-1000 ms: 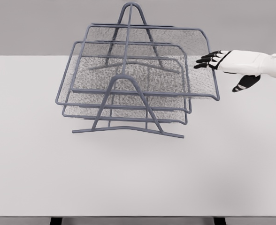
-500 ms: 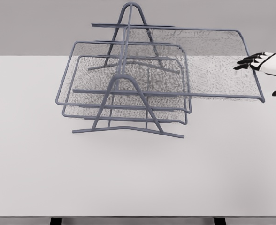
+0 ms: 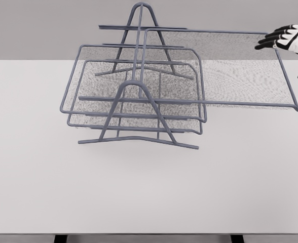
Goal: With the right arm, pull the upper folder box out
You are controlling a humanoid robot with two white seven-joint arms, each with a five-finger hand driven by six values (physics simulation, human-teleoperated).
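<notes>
Grey wall is standing behind a white flat tabletop (image 3: 149, 192), which is carrying a grey wire-frame letter rack (image 3: 139, 101) with mesh trays; the upper grey mesh tray (image 3: 225, 71) is sticking far out of the rack to the right, its right rim lying just below and beside the white-and-black right hand (image 3: 291, 39), which is showing at the picture's upper right edge; its black fingers (image 3: 270, 40) are pointing left, spread and gripping nothing, at the tray's far right corner, though contact cannot be told; compared with half a second ago, the tray is reaching further right and the hand is sitting higher and further right; the two lower trays are lying unmoved; bare tabletop is stretching in front of the rack, while the tray's rim is nearing the right picture edge.
</notes>
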